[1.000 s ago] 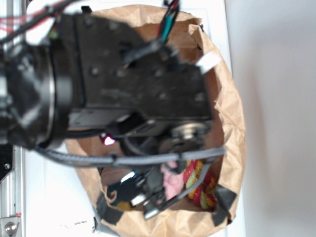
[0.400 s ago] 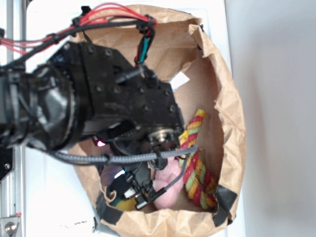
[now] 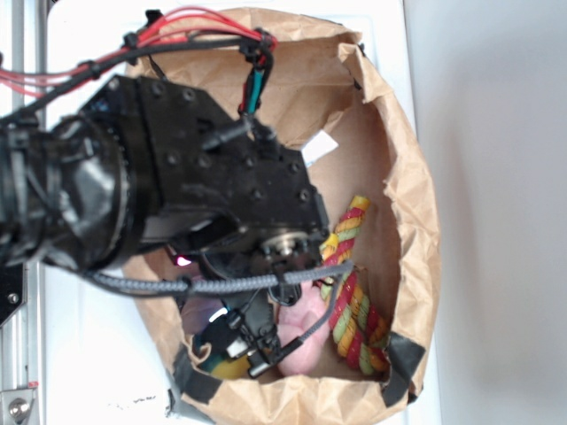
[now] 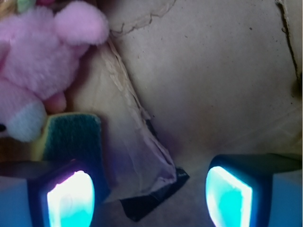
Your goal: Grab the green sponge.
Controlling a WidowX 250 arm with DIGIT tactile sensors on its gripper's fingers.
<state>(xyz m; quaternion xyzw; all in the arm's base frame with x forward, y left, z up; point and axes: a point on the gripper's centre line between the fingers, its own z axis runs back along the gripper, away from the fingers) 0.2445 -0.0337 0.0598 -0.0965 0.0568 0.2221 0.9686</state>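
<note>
Everything sits inside the brown paper bag (image 3: 409, 212), so take that as the marker. Low in its left corner, the end effector (image 4: 149, 189) hangs released, its two glowing pads (image 4: 71, 201) spread wide with only bag floor between them. The green sponge (image 4: 71, 137) lies against the left pad, dark scouring face up, yellow foam at its edge, not clasped. Just above it, touching, rests the pink plush pig (image 4: 42, 71). Further right in the bag, the braided rope (image 3: 347, 292) runs along the wall, beside the black arm (image 3: 177, 186).
</note>
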